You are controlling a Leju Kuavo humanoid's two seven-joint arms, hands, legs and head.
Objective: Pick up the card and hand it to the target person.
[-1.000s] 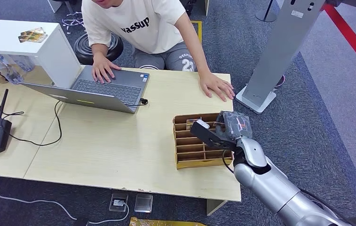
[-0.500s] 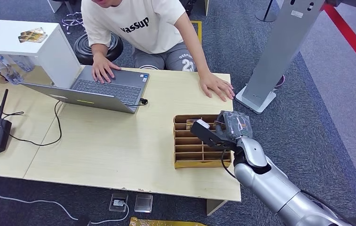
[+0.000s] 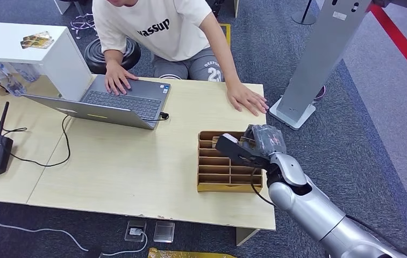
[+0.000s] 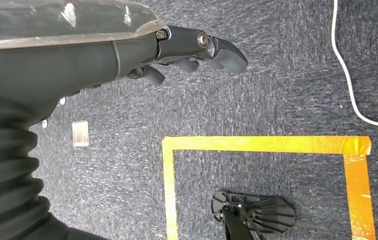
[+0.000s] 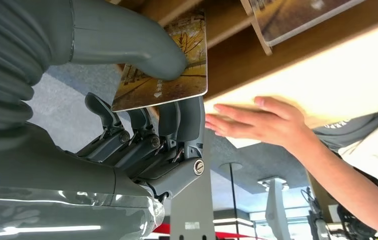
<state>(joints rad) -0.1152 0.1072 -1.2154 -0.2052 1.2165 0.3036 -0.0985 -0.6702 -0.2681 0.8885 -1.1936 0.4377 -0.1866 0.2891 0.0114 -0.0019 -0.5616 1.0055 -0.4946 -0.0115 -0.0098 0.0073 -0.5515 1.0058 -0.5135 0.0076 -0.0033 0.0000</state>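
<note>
Between thumb point(image 5: 142, 52) and fingers point(image 5: 189, 117) of the right hand point(image 3: 257, 144), pinched the card point(image 5: 169, 70), right at the far end of the slotted rack point(image 3: 217, 172). Looked like the pick-up step, card barely out of its slot or not quite, hard to tell. Left hand point(image 4: 177, 52) hung over the carpet, fingers loosely curled, holding nothing. Next up, probably: lift clear of the rack, then reach toward the person's hand point(image 3: 249, 98) resting nearby on the table point(image 3: 136, 166).
</note>
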